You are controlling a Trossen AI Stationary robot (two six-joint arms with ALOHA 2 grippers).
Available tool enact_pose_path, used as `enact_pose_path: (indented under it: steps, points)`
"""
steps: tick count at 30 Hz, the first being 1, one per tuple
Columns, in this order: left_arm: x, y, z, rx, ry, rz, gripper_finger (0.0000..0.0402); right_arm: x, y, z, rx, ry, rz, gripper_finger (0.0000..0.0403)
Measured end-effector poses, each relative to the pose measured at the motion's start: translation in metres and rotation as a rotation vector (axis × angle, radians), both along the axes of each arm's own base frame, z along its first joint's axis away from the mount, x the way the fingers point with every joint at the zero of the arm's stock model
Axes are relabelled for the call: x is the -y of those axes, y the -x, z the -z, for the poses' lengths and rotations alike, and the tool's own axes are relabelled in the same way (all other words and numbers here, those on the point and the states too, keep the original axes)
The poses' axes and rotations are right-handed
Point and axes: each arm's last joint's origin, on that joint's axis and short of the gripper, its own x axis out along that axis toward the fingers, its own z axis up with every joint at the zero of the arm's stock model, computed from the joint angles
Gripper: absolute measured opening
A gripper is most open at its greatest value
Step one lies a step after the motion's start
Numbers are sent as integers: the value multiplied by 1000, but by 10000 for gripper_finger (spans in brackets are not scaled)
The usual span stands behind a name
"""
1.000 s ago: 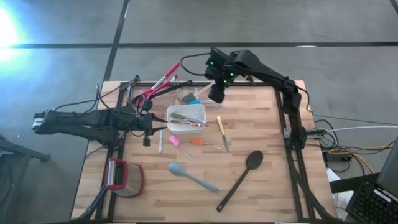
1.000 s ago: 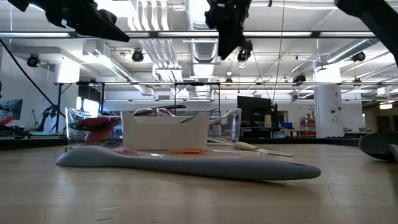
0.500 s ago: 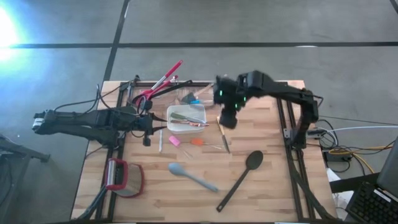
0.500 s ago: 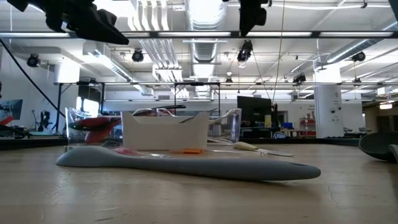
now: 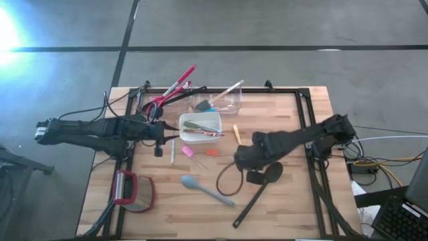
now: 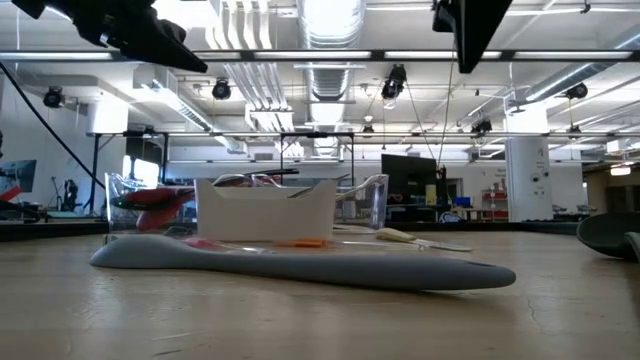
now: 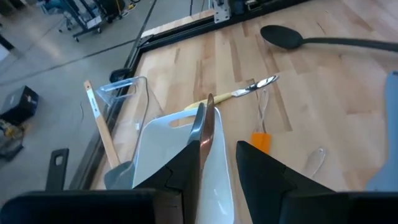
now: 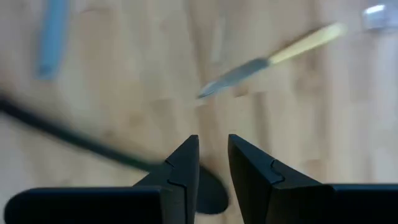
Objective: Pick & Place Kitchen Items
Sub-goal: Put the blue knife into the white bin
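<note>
A black spoon [image 5: 259, 192] lies on the table at the near right. My right gripper [image 5: 254, 175] hangs over it beside its bowl [image 5: 274, 171], pointing down, open by a narrow gap [image 8: 213, 155], touching nothing. A wooden-handled knife [image 8: 267, 59] lies beyond it, and a grey-blue spatula [image 5: 207, 189] lies to the spoon's left. My left gripper [image 7: 221, 162] waits open and bare above the table's left side, next to the white dish [image 5: 200, 136], which holds metal utensils [image 5: 195, 125].
A clear tub [image 5: 217, 102] with a wooden-handled piece stands at the far edge, with red utensils [image 5: 170, 88] to its left. A red-and-grey gadget [image 5: 134, 191] sits at the near left. Pink [image 5: 187, 152] and orange [image 5: 211, 152] pieces lie near the dish. A black cable loop [image 5: 226, 179] hangs from the right arm.
My right gripper has swept from above the clear tub at the far edge toward the near edge and the right, passing over the knife and sinking, until it hangs over the black spoon. It has also turned about its own axis. The things on the table have stayed put.
</note>
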Motion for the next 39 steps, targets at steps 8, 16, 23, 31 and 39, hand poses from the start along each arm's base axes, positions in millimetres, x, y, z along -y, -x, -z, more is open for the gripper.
enact_pose_path:
  steps: [8,16,23,31,39]
  points:
    - [-1,2,5,-12,116,-96,108,-19,-12,23,227,180,3,69]
    - [-8,11,17,-30,280,-480,108,-12,-20,30,267,179,-27,87]
    - [-8,6,26,-37,512,-597,108,4,-25,31,245,213,-43,88]
    - [1,-6,45,-379,430,-233,108,19,-27,31,209,243,-90,82]
    - [4,-18,58,-553,67,191,108,31,-29,31,203,249,-70,96]
